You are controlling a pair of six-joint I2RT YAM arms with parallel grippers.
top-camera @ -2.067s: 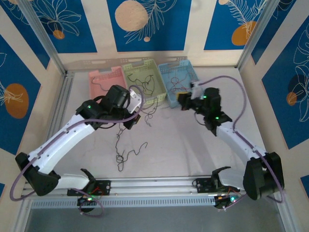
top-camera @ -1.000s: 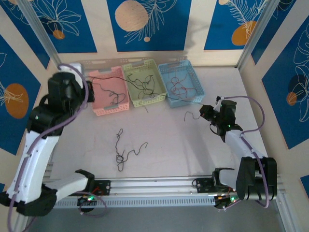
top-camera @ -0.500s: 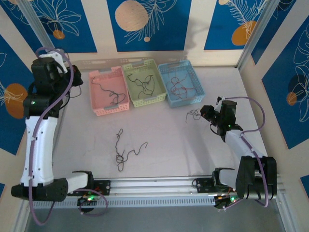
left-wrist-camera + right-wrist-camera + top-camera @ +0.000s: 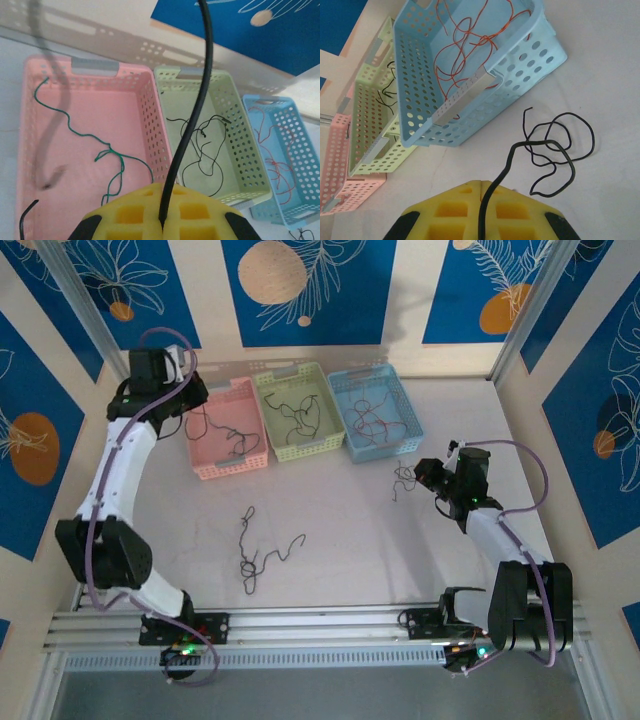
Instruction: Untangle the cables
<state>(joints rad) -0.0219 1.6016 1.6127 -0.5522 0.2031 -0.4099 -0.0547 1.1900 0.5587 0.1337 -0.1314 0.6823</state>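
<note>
My left gripper [image 4: 188, 397] hangs over the back left corner of the pink basket [image 4: 258, 458]. In the left wrist view its yellow pads [image 4: 200, 215] are shut on a black cable [image 4: 192, 115] that runs up out of view. A green cable [image 4: 107, 155] lies in the pink basket [image 4: 30, 165]. My right gripper [image 4: 425, 473] sits low, right of the blue basket [image 4: 405, 448], shut on another black cable [image 4: 560, 145] that loops on the table. Its pads [image 4: 520, 210] press together round the strand. A loose black tangle of cables [image 4: 250, 550] lies mid-table.
Three baskets stand in a row at the back: pink, green [image 4: 322, 445] with black cables [image 4: 202, 150], blue with red-orange cables [image 4: 470, 40]. Frame posts and the printed wall panels close in the sides. The rail with the arm bases [image 4: 320, 625] runs along the near edge.
The left arm swung from mid-table to the left, over the pink basket's corner, with its cable. The right gripper came down; its black cable bunched closer to it.
</note>
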